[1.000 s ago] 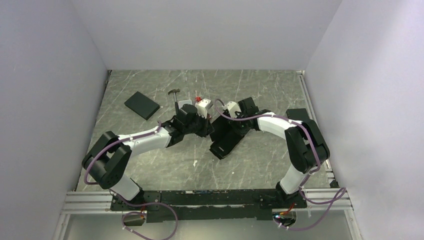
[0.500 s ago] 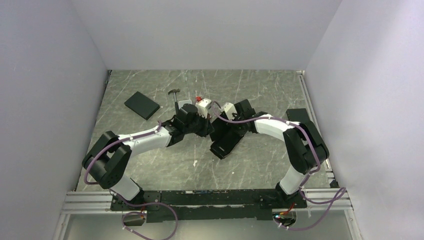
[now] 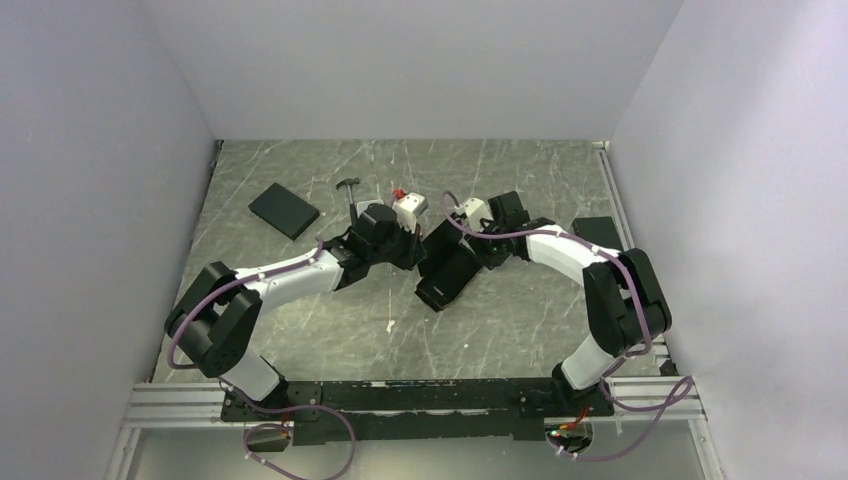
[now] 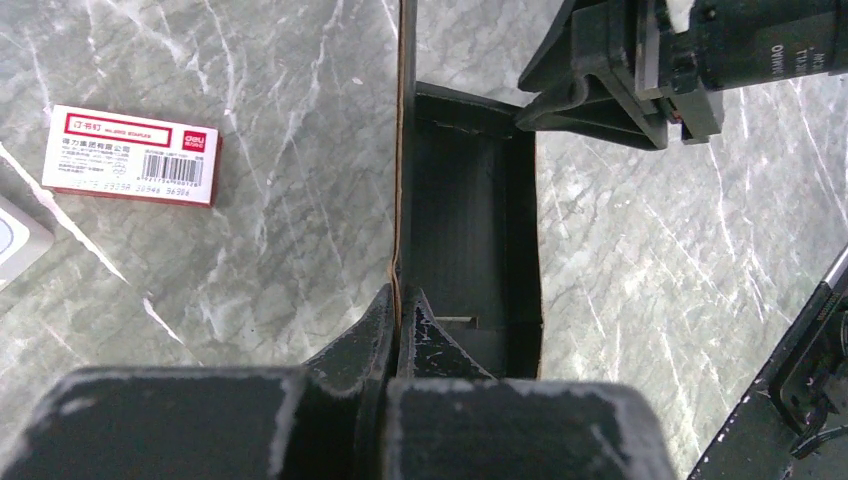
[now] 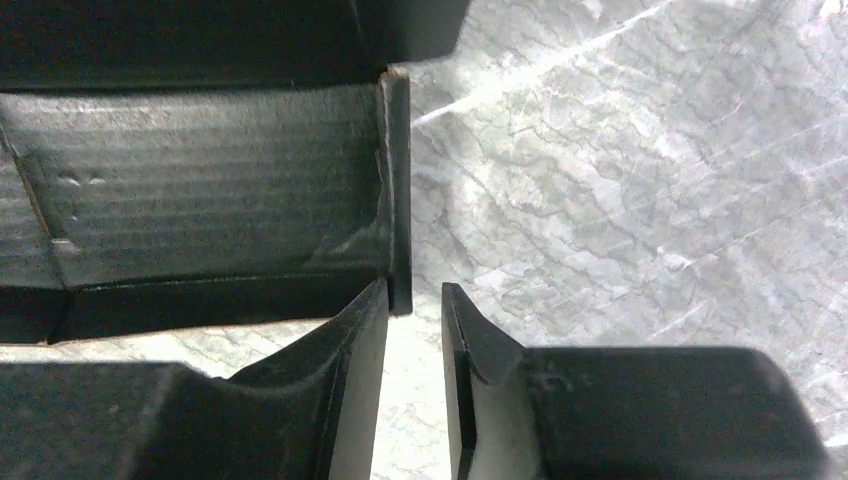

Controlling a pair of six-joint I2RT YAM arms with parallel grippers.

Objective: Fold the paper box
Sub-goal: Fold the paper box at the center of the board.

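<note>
Left wrist view: our left tool (image 4: 400, 300) pinches paper box (image 4: 465, 230) wall, worktop (image 3: 520, 330) centre. Right tool (image 5: 412, 292) jaws apart at flap edge, seemingly unclamped. We risk flap slipping, wall springing back, if closing off-centre.

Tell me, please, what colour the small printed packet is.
White packet with red trim, best in left wrist view.

Black paper box (image 3: 445, 277), grey-veined marbled table (image 3: 300, 325)
</note>
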